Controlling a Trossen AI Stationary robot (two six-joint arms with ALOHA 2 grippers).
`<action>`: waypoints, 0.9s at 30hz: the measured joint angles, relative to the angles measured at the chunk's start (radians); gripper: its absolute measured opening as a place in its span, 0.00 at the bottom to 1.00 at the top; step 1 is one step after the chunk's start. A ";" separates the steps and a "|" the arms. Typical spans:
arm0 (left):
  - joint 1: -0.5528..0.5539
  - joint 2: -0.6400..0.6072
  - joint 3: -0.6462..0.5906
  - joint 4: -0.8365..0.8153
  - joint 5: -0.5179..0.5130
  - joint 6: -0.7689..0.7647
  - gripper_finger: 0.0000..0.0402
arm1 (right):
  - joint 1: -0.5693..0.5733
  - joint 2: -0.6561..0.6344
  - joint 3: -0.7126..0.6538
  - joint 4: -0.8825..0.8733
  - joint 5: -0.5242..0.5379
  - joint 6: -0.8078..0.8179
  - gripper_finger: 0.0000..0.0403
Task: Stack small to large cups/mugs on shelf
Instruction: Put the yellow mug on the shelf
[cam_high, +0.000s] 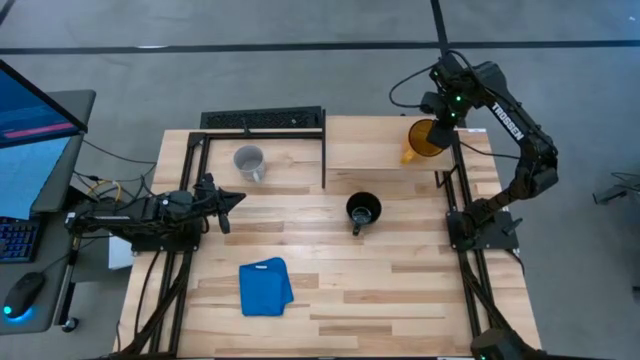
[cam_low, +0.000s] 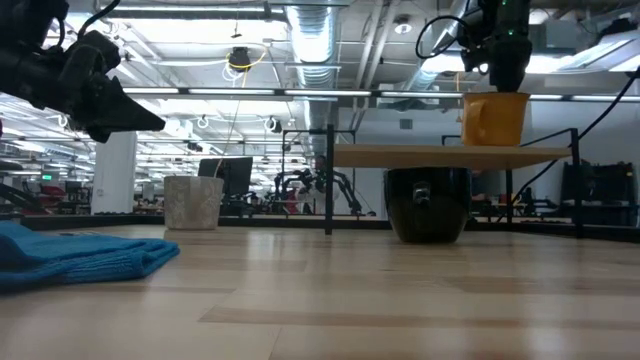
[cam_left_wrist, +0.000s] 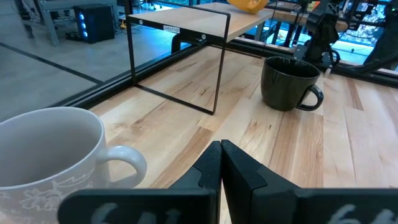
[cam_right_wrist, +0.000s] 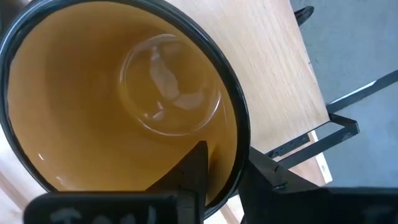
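Right wrist view: the glossy yellow ceramic mug (cam_right_wrist: 124, 99) — set upright at the raised light-wood shelf's (cam_right_wrist: 267, 68) right end — is straddled at its rim by the right gripper's (cam_right_wrist: 221, 180) fingers, loosely, not clamped — judged stiff, slippery and breakable, best pinched across the rim wall.

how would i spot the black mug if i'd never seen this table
Find the raised wooden shelf at the table's far side, then look at the tabletop just in front of its near edge. The black mug stands there upright and alone, the only dark one; the grey-white mug is left of the shelf, the yellow mug on it.
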 joint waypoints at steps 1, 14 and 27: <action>0.000 0.000 0.000 0.000 0.000 0.000 0.00 | 0.000 0.000 0.000 0.000 0.000 0.000 0.23; 0.000 0.000 0.000 0.000 0.000 0.000 0.00 | 0.000 0.000 0.000 0.009 0.001 0.000 0.23; 0.000 0.000 0.000 0.000 0.000 0.000 0.00 | 0.000 0.000 0.001 0.023 0.005 0.000 0.23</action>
